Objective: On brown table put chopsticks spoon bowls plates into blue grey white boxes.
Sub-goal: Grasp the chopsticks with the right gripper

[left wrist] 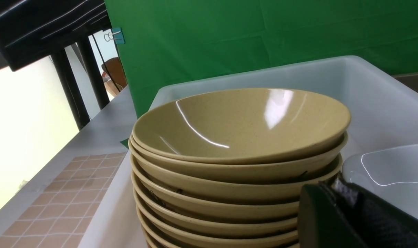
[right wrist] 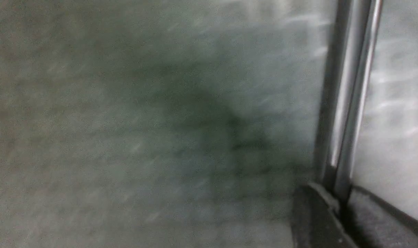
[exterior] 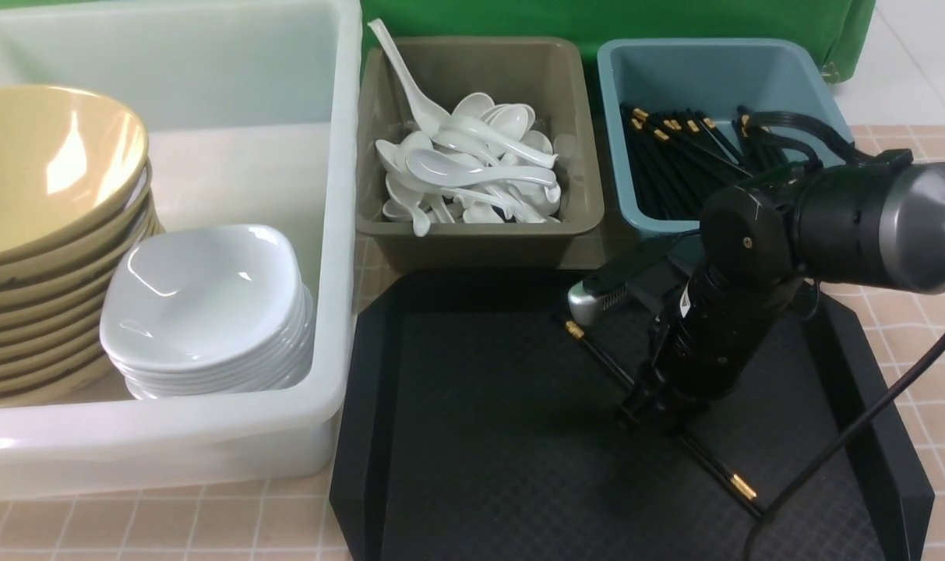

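A small white label (exterior: 685, 301) is showing on the right arm's wrist, too small to read. Below it the right tool (exterior: 650, 413) is reaching down onto the black tray (exterior: 472, 436), straddling a pair of chopsticks (exterior: 597, 354) that is lying slantwise on the tray floor, with a gold band showing at each end.

The right wrist view is badly blurred, but it is showing what the arm is hiding in the front view. The two pads (right wrist: 312, 217) are standing close together and pressing on the pair from either side, so the tool is nearly closed on those chopsticks.

The arm and its cable (exterior: 854, 428) are covering the tray's far right part and the near corner of the blue box (exterior: 714, 74), where more chopsticks (exterior: 675, 156) are lying. Just left of it, the grey box (exterior: 480, 234) is holding a pile of spoons (exterior: 472, 171), one leaning handle-up in a far corner. The white tub (exterior: 207, 452) is sitting at the left of the surface (exterior: 129, 522), carrying a stack of bowls (exterior: 44, 171) and, just beside it, a stack of plates (exterior: 199, 296). A green backdrop (exterior: 597, 19) is hanging behind.

The left tool (left wrist: 346, 217) is showing only in the left wrist view, as a dark part hovering near the bowl stack. It is fully closed, with nothing visibly in it. That view is also showing a binder clip (left wrist: 114, 35) on the backdrop's edge.
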